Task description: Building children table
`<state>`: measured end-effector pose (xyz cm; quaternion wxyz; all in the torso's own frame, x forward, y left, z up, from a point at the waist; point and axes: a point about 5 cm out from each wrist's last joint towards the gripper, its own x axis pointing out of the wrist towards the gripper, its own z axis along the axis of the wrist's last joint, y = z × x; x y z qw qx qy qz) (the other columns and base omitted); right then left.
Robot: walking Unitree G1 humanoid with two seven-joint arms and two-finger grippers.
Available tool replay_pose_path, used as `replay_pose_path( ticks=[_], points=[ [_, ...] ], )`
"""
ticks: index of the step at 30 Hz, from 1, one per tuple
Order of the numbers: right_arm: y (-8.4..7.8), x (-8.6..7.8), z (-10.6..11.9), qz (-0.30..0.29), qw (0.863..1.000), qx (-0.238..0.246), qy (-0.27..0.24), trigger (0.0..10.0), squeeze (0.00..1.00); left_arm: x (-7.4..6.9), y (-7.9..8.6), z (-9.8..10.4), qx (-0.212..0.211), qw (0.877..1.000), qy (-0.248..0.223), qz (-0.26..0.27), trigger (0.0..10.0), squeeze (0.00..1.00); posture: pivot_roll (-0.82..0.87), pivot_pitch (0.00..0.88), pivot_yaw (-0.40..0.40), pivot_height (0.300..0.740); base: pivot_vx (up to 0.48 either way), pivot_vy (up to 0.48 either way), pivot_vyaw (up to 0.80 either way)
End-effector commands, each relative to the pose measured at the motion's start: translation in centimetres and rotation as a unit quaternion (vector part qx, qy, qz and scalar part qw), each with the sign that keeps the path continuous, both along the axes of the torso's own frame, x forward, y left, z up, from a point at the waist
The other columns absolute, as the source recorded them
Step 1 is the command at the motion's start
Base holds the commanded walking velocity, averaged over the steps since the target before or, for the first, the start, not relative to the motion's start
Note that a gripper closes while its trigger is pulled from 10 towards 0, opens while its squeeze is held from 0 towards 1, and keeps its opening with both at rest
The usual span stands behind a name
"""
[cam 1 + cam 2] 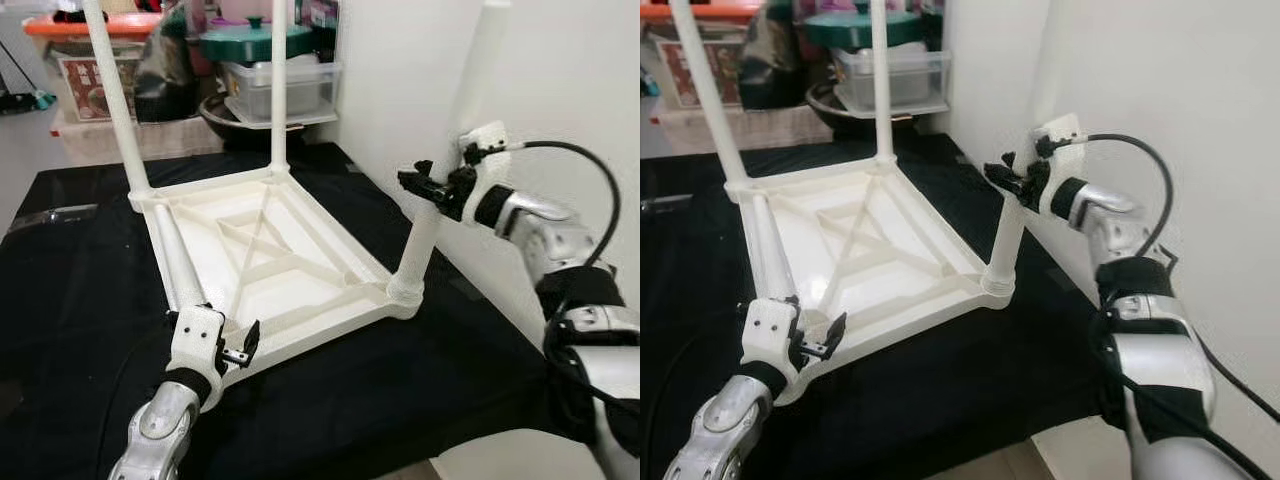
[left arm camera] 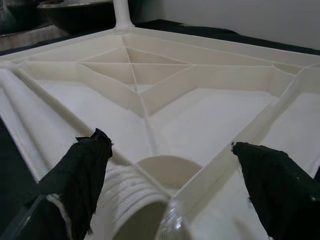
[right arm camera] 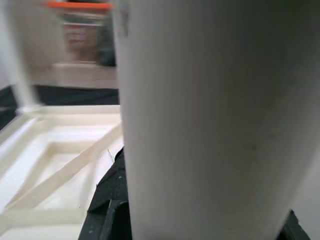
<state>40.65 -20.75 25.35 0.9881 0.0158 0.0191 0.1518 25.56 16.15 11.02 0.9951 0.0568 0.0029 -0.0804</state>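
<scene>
You have one white plastic tabletop lying upside down on the black-covered bench, ribbed underside up. Three white legs stand in its corners: two at the far corners, one at the near right corner. A fourth leg lies along its left edge, beside the empty socket.

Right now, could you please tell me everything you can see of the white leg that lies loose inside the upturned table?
The loose leg is a white tube, plastic by its look, smooth and round. It lies flat in the upside-down tabletop, along the edge on the robot's left, between the far-left corner with its upright leg and the near corner's empty socket. The leg's threaded end shows in the left wrist view. The left gripper, fingers open, hovers at that near corner, beside the leg's near end, not holding it.
</scene>
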Motion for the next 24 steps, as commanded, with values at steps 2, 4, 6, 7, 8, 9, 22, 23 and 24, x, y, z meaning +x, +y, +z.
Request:
replay_pose_path(
  ticks=[2,4,6,7,8,9,22,23,24],
  points=[
    [-0.3,0.0,-3.0,-0.081,0.993,0.019,0.082,0.0,0.00,0.1,0.0,-0.3,0.012,1.000,0.006,-0.003,10.0,0.00,0.07,0.000,-0.055,0.740,0.000,0.000,0.00],
    [2.2,0.0,-3.7,-0.118,0.987,0.052,0.101,0.0,0.00,0.1,-0.2,-0.3,0.012,1.000,0.008,-0.005,10.0,0.00,0.06,0.000,-0.052,0.740,0.000,0.000,0.00],
    [4.9,0.0,-3.9,-0.131,0.982,0.085,0.106,0.0,0.00,0.1,-0.2,-0.4,0.011,1.000,0.009,-0.006,10.0,0.00,0.06,0.000,-0.056,0.740,0.000,0.000,0.00],
    [6.8,-0.2,-3.9,-0.141,0.979,0.103,0.103,0.0,0.00,0.1,-0.2,-0.4,0.012,1.000,0.009,-0.007,10.0,0.00,0.05,0.000,-0.056,0.740,0.000,0.000,0.00],
    [6.8,-0.2,-3.9,-0.141,0.979,0.103,0.103,0.0,0.00,0.1,-0.2,-0.4,0.012,1.000,0.009,-0.007,10.0,0.00,0.05,0.000,-0.056,0.740,0.000,0.000,0.00],
    [6.8,-0.2,-3.9,-0.141,0.979,0.103,0.103,0.0,0.00,0.1,-0.2,-0.4,0.012,1.000,0.009,-0.007,10.0,0.00,0.05,0.000,-0.056,0.740,0.000,0.000,0.00],
    [13.6,-1.7,-2.3,-0.111,0.973,0.160,0.126,10.0,1.00,0.2,-0.6,-0.8,0.010,1.000,0.015,-0.004,10.0,0.00,0.04,0.000,-0.068,0.740,0.000,0.000,0.00],
    [13.4,-2.0,-1.8,-0.104,0.975,0.160,0.111,10.0,1.00,0.2,-0.7,-0.7,0.010,1.000,0.015,-0.004,10.0,0.00,0.04,0.000,-0.068,0.740,0.000,0.000,0.00],
    [13.3,-2.2,-1.5,-0.102,0.977,0.160,0.102,10.0,1.00,0.3,-0.7,-0.7,0.010,1.000,0.015,-0.004,10.0,0.00,0.04,0.000,-0.068,0.740,0.000,0.000,0.00]
  ],
)
